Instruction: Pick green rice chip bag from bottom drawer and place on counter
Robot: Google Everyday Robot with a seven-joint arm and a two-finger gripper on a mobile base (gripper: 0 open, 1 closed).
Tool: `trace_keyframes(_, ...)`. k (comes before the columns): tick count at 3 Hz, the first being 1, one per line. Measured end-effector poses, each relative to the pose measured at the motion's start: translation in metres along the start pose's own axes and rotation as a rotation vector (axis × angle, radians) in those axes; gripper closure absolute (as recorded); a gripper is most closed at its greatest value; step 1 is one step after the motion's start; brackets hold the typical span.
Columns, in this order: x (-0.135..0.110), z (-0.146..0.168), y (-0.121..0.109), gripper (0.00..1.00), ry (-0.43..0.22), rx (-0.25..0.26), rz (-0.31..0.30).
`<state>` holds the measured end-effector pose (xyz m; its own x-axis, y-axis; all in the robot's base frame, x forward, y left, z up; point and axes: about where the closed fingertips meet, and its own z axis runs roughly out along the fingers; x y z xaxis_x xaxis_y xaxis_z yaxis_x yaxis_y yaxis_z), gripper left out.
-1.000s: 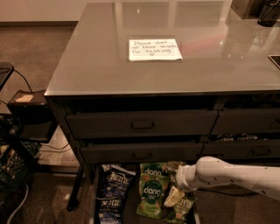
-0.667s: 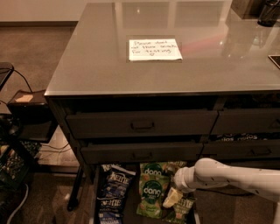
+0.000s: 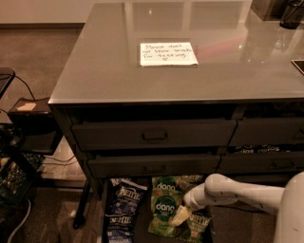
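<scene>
The bottom drawer [image 3: 105, 209] is pulled open at the foot of the cabinet, its tray lined with snack bags. Two bright green rice chip bags with a white "dang" logo lie in it, one at the back [image 3: 166, 185] and one in front of it [image 3: 164, 211]. My gripper [image 3: 182, 214] reaches in from the right on a white arm and sits at the right edge of the front bag, touching or just over it. The glossy grey counter [image 3: 104, 66] above bears a white handwritten note [image 3: 167, 53].
Dark blue Kettle bags [image 3: 124, 199] lie left of the green bags, and an olive-green Kettle bag [image 3: 199, 224] lies under my wrist. Two closed drawers with handles [image 3: 154, 135] sit above the open drawer. Black gear and cables [image 3: 23, 142] stand on the floor at left. A dark object [image 3: 291, 13] is on the counter's far right corner.
My arm has shifted slightly left, bringing the gripper closer onto the front green bag. The bags have not visibly moved.
</scene>
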<state>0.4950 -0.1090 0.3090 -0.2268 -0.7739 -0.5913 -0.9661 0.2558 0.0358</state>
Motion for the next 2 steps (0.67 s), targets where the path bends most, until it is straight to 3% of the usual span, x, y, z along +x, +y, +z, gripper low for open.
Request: trace_keyframes(2, 0.021, 0.045, -0.011, 0.00, -0.010, -0.040, 0.017)
